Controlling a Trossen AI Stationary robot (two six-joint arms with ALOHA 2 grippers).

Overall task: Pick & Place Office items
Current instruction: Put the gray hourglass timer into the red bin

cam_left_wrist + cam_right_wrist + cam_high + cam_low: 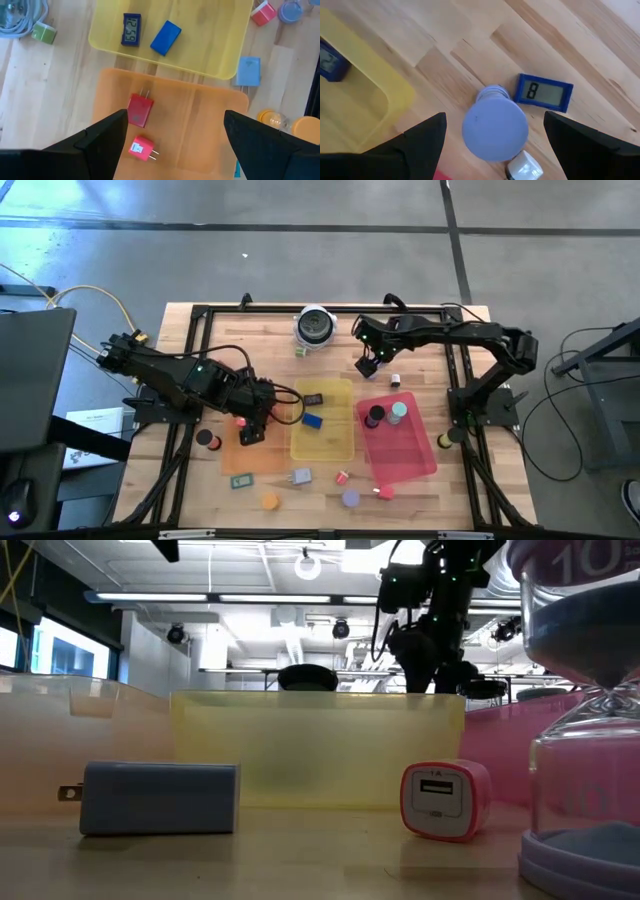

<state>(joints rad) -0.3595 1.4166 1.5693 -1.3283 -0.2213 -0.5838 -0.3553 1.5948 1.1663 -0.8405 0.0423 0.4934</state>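
Observation:
My left gripper (172, 135) is open and empty above the orange tray (200, 125), in which two red plug pieces (140, 110) (141, 149) lie flat; it shows in the high view (250, 428). My right gripper (492, 142) is open and empty above a pale purple round piece (495, 127) on the bare wood, beside a blue display block (543, 92) and a white bit (525, 167); it is at the table's far middle (368, 363). The yellow tray (322, 425) holds a dark display block (131, 29) and a blue block (165, 37).
The red tray (405, 455) holds a black disc (375, 416) and a teal disc (398, 412). Loose pieces lie near the front edge: teal block (240, 480), grey-blue charger (300, 477), orange disc (269, 501), purple disc (350, 498). A silver-and-black round object (315, 327) stands far.

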